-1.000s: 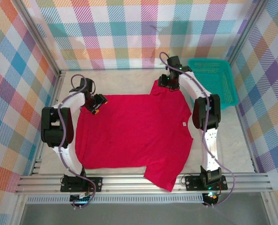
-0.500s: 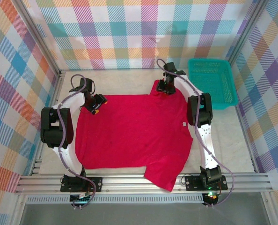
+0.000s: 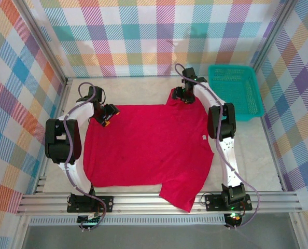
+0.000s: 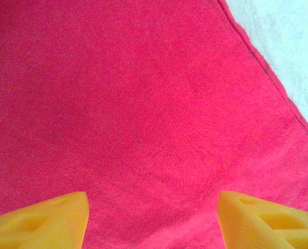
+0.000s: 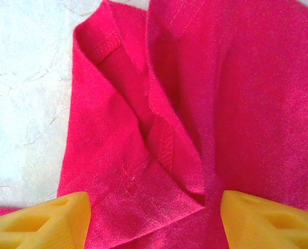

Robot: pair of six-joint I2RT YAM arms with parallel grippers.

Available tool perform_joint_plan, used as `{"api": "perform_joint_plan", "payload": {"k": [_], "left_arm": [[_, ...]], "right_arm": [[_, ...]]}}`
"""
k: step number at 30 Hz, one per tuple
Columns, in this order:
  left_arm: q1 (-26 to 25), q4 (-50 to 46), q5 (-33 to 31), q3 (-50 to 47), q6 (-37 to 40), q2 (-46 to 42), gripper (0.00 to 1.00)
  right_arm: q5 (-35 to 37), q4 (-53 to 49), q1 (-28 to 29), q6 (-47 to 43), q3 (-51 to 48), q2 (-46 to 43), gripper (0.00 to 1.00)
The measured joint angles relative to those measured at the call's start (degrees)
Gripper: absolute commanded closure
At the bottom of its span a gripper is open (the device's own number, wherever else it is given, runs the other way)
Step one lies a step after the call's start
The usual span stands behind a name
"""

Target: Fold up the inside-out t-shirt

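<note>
The inside-out t-shirt (image 3: 149,145) is bright red and lies spread flat on the table, with a small white tag (image 3: 202,137) near its right edge. My left gripper (image 3: 107,116) hovers open over the shirt's far left corner. In the left wrist view its yellow fingertips (image 4: 50,220) stand wide apart above flat red cloth (image 4: 143,104). My right gripper (image 3: 183,95) is open over the far right sleeve. The right wrist view shows that sleeve (image 5: 143,129) folded and creased between the spread fingertips (image 5: 263,220), with its stitched hem showing.
A teal plastic basket (image 3: 247,93) stands at the far right, next to the right arm. Bare pale tabletop (image 3: 138,91) runs behind the shirt and along its right side (image 3: 257,155). Checked walls enclose the table.
My right gripper has opened over the sleeve after moving down. The left arm has not moved.
</note>
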Motion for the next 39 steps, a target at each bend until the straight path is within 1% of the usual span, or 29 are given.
{"api": "perform_joint_plan", "payload": {"k": [1,3,6,7,9,11,12,13,17,22,30,31,32,33,34,36,37,39], "left_arm": [[0.0,0.0,0.0,0.0,0.0,0.0,0.33],[0.0,0.0,0.02,0.0,0.0,0.0,0.33],[0.0,0.0,0.02,0.0,0.0,0.0,0.33],[0.0,0.0,0.02,0.0,0.0,0.0,0.34],[0.0,0.0,0.0,0.0,0.0,0.0,0.34],[0.0,0.0,0.0,0.0,0.0,0.0,0.34],[0.0,0.0,0.0,0.0,0.0,0.0,0.34],[0.0,0.0,0.0,0.0,0.0,0.0,0.33],[0.0,0.0,0.0,0.0,0.0,0.0,0.33],[0.0,0.0,-0.02,0.0,0.0,0.0,0.33],[0.0,-0.02,-0.02,0.0,-0.02,0.0,0.33],[0.0,-0.02,-0.02,0.0,-0.02,0.0,0.33],[0.0,-0.02,-0.02,0.0,-0.02,0.0,0.33],[0.0,-0.02,-0.04,0.0,-0.02,0.0,0.33],[0.0,-0.04,-0.04,0.0,-0.02,0.0,0.33],[0.0,-0.2,-0.09,0.0,0.0,-0.02,0.33],[0.0,-0.37,-0.15,0.0,0.02,-0.09,0.33],[0.09,-0.68,-0.31,0.0,0.09,-0.37,0.33]], "right_arm": [[-0.02,0.0,-0.11,0.0,0.17,0.11,0.36],[-0.09,0.09,-0.17,0.22,0.72,0.5,0.46],[-0.87,0.2,-0.17,0.63,0.76,0.83,0.57],[-1.14,0.24,-0.17,0.81,0.79,0.96,0.58],[-1.57,0.31,-0.17,1.22,0.81,1.16,0.7],[-1.9,0.39,-0.17,1.6,0.81,1.29,0.86],[-1.99,0.42,-0.17,1.6,0.81,1.31,0.9],[-1.97,0.42,-0.17,1.79,0.81,1.31,0.91],[-1.9,0.37,-0.15,1.55,1.03,1.31,0.92],[-1.75,-0.74,-0.15,1.55,3.43,1.29,0.89],[-3.41,-1.92,-0.02,2.91,15.08,2.69,0.83],[-4.0,-1.33,0.09,3.43,16.85,3.52,0.81],[-4.57,-0.79,0.2,3.96,18.05,4.31,0.77],[-5.35,-0.35,0.22,4.52,19.54,5.42,0.67],[-6.21,0.07,0.22,5.05,20.96,6.73,0.65],[-7.85,0.7,0.22,5.88,22.38,8.96,0.64],[-8.76,0.7,0.15,6.16,22.56,9.79,0.61],[-10.29,0.11,-0.17,6.56,22.49,10.69,0.5]]}}
